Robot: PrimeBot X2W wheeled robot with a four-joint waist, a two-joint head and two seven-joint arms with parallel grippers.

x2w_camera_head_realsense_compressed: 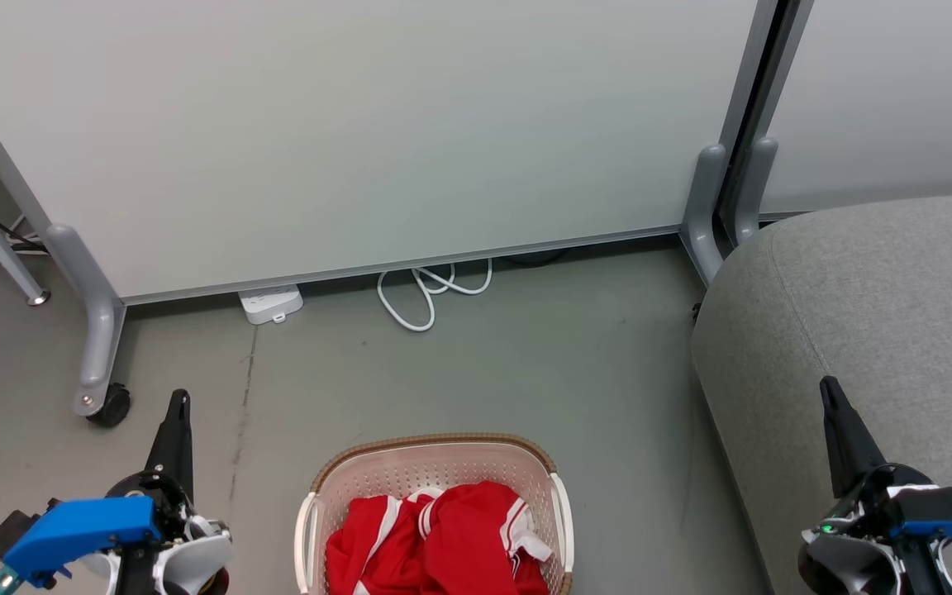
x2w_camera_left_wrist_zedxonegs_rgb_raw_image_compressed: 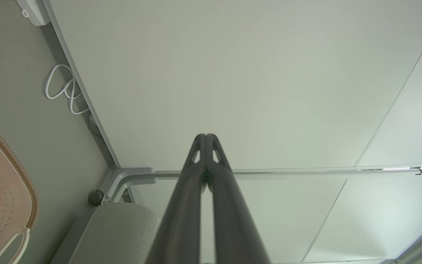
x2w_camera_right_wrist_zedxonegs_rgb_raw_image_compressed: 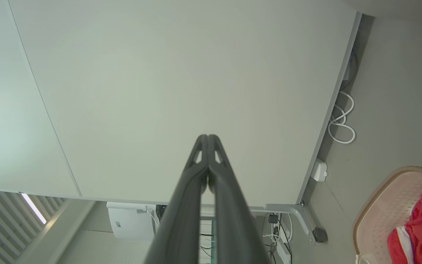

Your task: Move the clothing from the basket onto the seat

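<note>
Closest in, the left gripper stands to the left of the basket and the right gripper well to its right. Each has its two long dark fingers clenched tight, tip against tip, tapering to a point. The basket sits on the floor between them, apart from both. It is a rounded-rectangular tub of cream perforated plastic with a brown woven-look rim and white side handles.

The clothing lies inside it: crumpled, soft, bright red fabric with white stripes and trim, heaped toward the near side, with the far inner wall showing above it.

Right of the basket, a strip of open floor separates it from the seat, a big light grey upholstered cushion with a rounded corner and a curved seam line. Beyond the basket, smooth grey-green floor runs open up to a pale matte partition panel on grey metal feet. A looped white cable and a white power strip lie at the panel's bottom edge. A black caster stands far left of the basket.
</note>
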